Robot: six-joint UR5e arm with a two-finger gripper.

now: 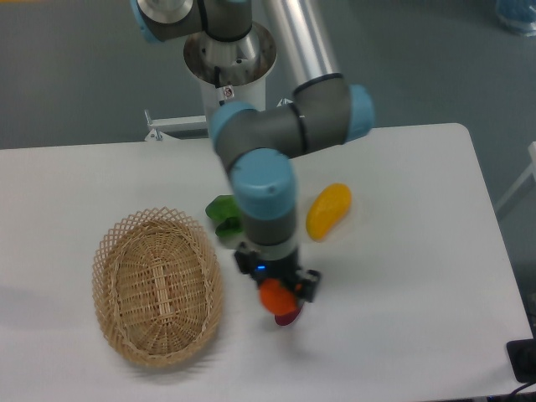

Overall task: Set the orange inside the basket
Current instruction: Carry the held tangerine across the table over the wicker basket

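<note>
One fixed camera looks down from the front at the table [100, 176]

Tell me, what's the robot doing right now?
Gripper shut on orange, held above the table. Basket to its left, empty, orange not in yet. Nothing between them; purple vegetable sits just under the orange.
</note>
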